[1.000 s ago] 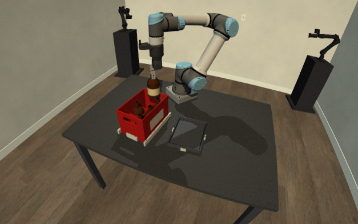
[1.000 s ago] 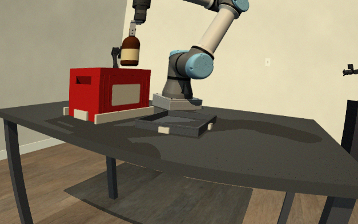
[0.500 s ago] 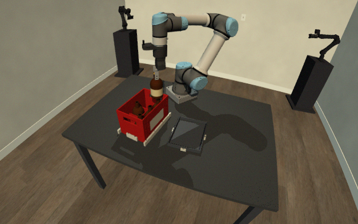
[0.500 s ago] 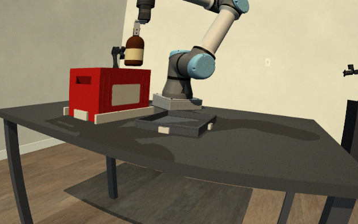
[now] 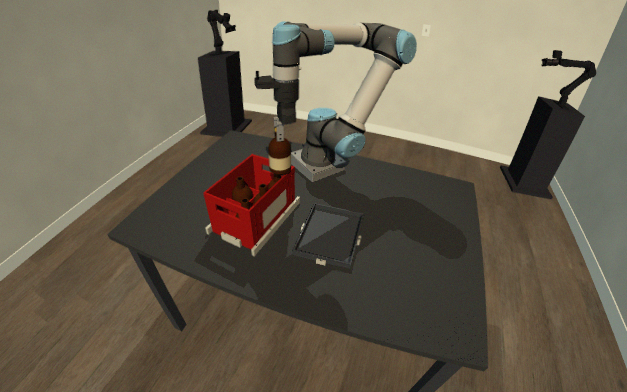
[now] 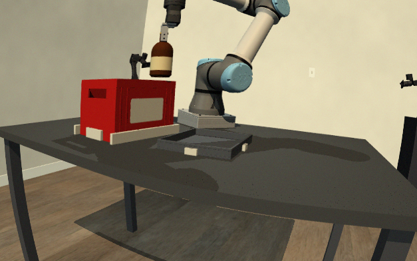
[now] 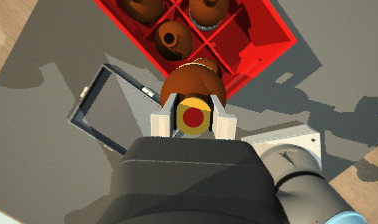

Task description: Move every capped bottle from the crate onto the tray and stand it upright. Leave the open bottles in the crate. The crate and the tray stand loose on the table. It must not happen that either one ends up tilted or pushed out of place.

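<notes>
Between the worktop's (image 5: 400, 300) (image 6: 276, 173) left edge and the tray (image 5: 325, 258) (image 6: 209, 154) (image 7: 89, 99) stands the red crate (image 5: 230, 225) (image 6: 100, 113) (image 7: 271, 62), open bottles (image 5: 241, 192) (image 7: 173, 41) inside. My hand (image 5: 279, 131) (image 6: 163, 33) (image 7: 193, 105) clamps the capped bottle (image 5: 280, 155) (image 6: 161, 60) (image 7: 193, 118), brown, cream-labelled, upright above the crate's rim.

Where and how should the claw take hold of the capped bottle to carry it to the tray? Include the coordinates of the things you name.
By the capped neck, from straight above, as the claw (image 5: 279, 131) (image 6: 163, 32) (image 7: 193, 105) has it now. The capped bottle (image 5: 280, 155) (image 6: 161, 60) (image 7: 191, 82) hangs upright, and its neck is much narrower than its rounded body, so the fingers fit either side.
</notes>
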`<state>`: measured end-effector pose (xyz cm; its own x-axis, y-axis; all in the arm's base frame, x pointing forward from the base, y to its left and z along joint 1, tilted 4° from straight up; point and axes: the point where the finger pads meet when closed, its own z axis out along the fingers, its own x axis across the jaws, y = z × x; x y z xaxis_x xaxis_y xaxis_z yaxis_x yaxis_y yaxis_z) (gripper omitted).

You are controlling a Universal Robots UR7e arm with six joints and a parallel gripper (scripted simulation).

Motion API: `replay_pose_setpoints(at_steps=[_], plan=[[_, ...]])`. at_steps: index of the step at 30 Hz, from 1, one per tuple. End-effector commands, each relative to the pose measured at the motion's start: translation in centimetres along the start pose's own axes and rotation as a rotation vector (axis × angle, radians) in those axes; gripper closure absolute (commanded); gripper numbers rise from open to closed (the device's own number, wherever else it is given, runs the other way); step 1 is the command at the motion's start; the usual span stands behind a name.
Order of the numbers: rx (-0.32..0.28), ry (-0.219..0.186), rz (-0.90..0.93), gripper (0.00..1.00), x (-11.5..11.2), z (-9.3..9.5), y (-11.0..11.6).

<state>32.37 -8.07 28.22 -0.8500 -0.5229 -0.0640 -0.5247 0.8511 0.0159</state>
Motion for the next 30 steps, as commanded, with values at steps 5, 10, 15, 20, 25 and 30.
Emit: replay_pose_setpoints(at_steps=[5,10,15,20,25,30], plan=[[0.000,0.000,0.003,1.00,-0.6,0.1,0.9],[-0.001,0.000,0.004,1.00,-1.2,0.1,1.7],[-0.001,0.000,0.005,1.00,-1.5,0.2,2.2],[0.000,0.000,0.002,1.00,-1.7,0.1,2.2],[-0.001,0.000,0.004,1.00,-2.2,0.2,3.0],[-0.001,0.000,0.005,1.00,-2.8,0.2,3.8]])
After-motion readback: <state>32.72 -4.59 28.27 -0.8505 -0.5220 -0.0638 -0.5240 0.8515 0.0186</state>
